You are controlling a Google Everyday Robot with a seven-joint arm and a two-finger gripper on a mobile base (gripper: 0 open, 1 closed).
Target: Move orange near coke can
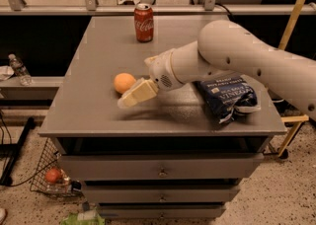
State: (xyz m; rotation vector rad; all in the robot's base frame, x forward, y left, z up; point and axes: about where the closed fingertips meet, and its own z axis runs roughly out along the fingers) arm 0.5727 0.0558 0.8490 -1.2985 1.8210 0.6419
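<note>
The orange lies on the grey cabinet top at the left middle. The coke can stands upright at the back, well behind the orange. My gripper reaches in from the right on the white arm, low over the top. Its cream fingers sit just right of and in front of the orange, close beside it. Nothing shows in its grasp.
A dark blue chip bag lies at the right under the arm. Drawers run below the top. A wire basket holding a small reddish fruit sits on the floor at the left. A plastic bottle lies on a left shelf.
</note>
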